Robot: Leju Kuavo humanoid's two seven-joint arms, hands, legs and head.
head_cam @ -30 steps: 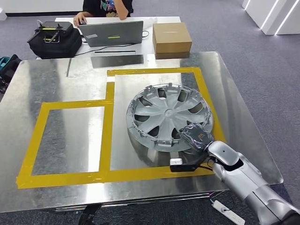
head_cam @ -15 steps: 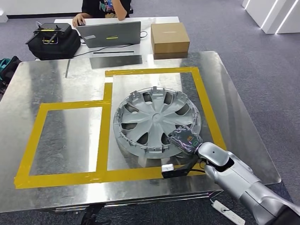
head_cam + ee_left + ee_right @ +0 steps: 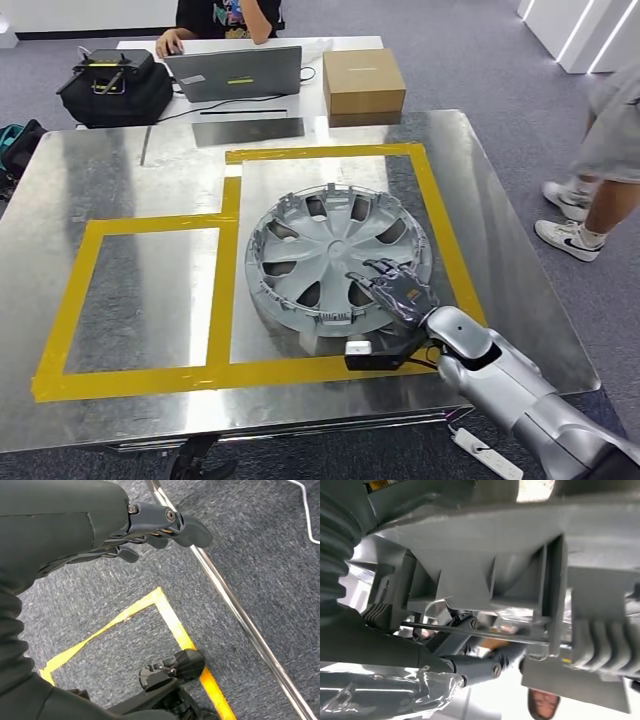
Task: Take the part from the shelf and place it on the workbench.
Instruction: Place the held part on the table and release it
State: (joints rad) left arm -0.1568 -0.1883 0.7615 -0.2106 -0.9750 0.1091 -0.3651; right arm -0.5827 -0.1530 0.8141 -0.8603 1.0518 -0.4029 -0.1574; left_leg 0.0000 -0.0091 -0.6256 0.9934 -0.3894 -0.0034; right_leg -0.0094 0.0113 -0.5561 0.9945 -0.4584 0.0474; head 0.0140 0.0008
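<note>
a grey carpeted room holds a shiny metal workbench (image 3: 113, 180) marked with yellow tape (image 3: 226, 290) into two boxes. the part, a silver hubcap (image 3: 332, 255), lies flat on the bench inside the larger taped box, toward the 3 o'clock side of the bench, its rim close to the tape at 5 o'clock.

the right hand (image 3: 394, 290) comes in from 5 o'clock on its silver arm (image 3: 513, 385) and lies over the hubcap's near rim at about 5 o'clock of the wheel, fingers (image 3: 373, 268) spread apart and stretched toward the hub. from the head view it is hard to say whether they press on the spokes or hover just above. in the right wrist view the grey ribbed underside of the hubcap (image 3: 516, 570) sits right against the hand's dark fingers (image 3: 471, 667).

the left hand (image 3: 151, 527) hangs over grey carpet with a yellow floor line (image 3: 170, 625), fingers loosely apart, holding nothing.

beyond the bench at 12 o'clock, a white desk carries a laptop (image 3: 234, 72), a black bag (image 3: 117, 85) and a cardboard box (image 3: 364, 85), with a person seated behind. at 3 o'clock another person's legs and white sneakers (image 3: 562, 235) stand on the carpet.
</note>
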